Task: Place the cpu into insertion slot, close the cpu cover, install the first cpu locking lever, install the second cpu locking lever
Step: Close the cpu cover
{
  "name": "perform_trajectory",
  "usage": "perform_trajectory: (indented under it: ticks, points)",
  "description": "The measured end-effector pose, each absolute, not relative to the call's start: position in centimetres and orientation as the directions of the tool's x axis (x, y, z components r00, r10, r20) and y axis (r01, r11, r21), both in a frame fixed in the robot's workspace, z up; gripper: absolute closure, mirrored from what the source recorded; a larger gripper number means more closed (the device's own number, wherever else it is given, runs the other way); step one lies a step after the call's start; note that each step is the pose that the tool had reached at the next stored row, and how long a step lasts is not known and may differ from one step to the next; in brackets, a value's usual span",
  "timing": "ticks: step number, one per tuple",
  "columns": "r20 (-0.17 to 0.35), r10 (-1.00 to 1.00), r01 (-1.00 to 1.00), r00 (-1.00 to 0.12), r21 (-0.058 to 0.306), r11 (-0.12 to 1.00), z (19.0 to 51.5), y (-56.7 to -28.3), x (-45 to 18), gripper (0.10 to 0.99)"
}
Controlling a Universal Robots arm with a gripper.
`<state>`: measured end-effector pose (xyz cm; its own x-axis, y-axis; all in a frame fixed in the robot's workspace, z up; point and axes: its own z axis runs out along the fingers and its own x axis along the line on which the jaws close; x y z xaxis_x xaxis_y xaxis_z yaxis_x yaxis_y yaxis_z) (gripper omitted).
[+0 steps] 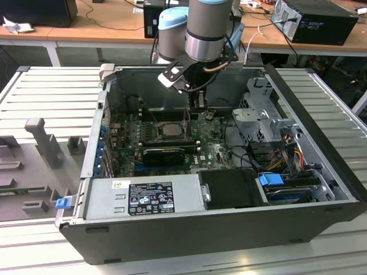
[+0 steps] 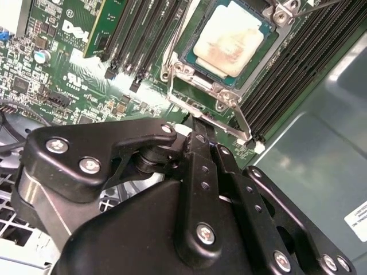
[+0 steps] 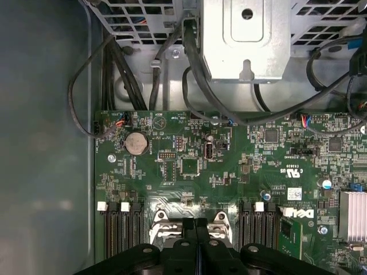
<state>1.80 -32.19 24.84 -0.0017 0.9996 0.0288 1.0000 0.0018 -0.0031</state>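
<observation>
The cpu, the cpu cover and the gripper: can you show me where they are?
cpu (image 2: 229, 43), second wrist view, middle of its pale top.
cpu cover (image 2: 200, 85), second wrist view, silver edge nearest the gripper.
gripper (image 3: 195, 223), first wrist view, between its black fingertips.

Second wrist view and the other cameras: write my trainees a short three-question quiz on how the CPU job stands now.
1. True or false: the cpu sits under the closed cpu cover.
2. The gripper is nearest to: A the power supply; B the cpu cover; C the drive cage.
3. In the first wrist view, are the fingers together or apart?
Key: 1 true; 2 B; 3 together.
</observation>
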Motion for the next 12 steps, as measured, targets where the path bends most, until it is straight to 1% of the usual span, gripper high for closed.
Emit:
perform_trajectory:
  ticks: [8, 12]
  points:
    - [0.029, 1.000, 1.000, -0.002, -0.003, 0.002, 24.8, -32.2, 0.9, 0.980]
    - [0.029, 1.000, 1.000, -0.002, -0.002, 0.002, 24.2, -32.2, -0.2, 0.980]
